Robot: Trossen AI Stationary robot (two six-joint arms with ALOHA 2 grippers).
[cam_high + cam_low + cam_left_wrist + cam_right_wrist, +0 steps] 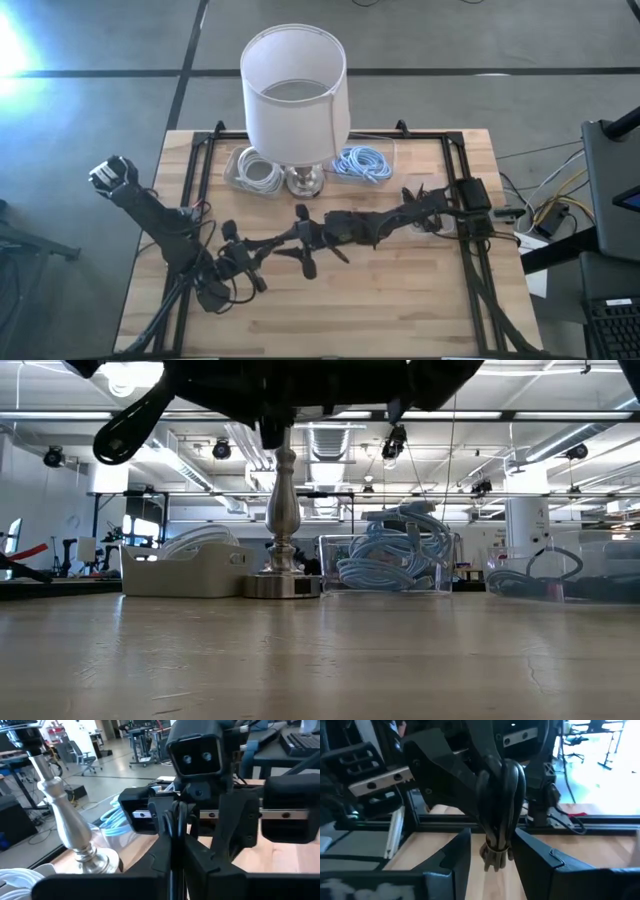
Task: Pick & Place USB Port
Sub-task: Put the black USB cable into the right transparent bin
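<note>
Both end effectors meet mid-bench, above the wood, in front of the lamp. The left end effector is closed on one dark coiled cable, the right end effector part open around it, off the bench.

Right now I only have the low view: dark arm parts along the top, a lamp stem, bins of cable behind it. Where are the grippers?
Observer: High view: the left gripper and right gripper meet tip to tip mid-table, in front of the lamp.
Operator: Anything held?
Observer: Left wrist view: a black cable bundle sits pinched in the left gripper.
Operator: Loose or tied?
Observer: Right wrist view: a tan tie wraps the bundle's end, above bare table.
</note>
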